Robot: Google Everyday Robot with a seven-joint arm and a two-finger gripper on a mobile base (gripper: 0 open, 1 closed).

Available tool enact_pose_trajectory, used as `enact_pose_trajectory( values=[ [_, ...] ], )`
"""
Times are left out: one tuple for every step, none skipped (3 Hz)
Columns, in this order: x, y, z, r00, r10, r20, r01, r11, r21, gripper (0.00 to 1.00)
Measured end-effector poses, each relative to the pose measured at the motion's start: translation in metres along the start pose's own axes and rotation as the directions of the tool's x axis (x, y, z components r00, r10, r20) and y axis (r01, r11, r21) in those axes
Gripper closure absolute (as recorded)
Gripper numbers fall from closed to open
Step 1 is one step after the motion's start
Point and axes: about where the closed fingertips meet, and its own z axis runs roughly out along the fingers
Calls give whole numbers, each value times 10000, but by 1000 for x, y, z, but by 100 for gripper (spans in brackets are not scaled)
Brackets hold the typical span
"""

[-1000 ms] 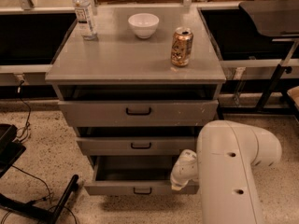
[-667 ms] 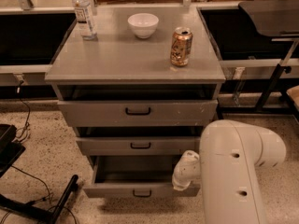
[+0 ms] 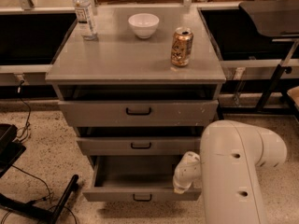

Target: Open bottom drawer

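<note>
The bottom drawer [image 3: 112, 193] of the grey cabinet is pulled out, and its plain grey tray interior [image 3: 135, 171] shows. Its low front carries a small black loop handle [image 3: 142, 198]. My gripper [image 3: 180, 187] hangs at the right end of this drawer, at the top of its front edge, below the white wrist [image 3: 188, 168]. My large white arm [image 3: 236, 171] covers the drawer's right corner.
The middle drawer [image 3: 140, 145] and the tall top drawer [image 3: 138, 112] are slightly ajar. On the cabinet top [image 3: 117, 59] stand a water bottle [image 3: 85, 13], a white bowl [image 3: 143, 24] and a can [image 3: 181, 46]. A black stand leg [image 3: 63, 202] and cables lie at the left.
The bottom drawer's front has come a little further out toward the camera. My arm and gripper have moved with it, slightly down and right.
</note>
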Motion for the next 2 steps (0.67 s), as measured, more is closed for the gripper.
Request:
enact_pose_trajectory(
  values=[
    [0, 0, 0, 10000, 0, 0, 0, 10000, 0, 35],
    [0, 0, 0, 10000, 0, 0, 0, 10000, -1, 12]
  ],
)
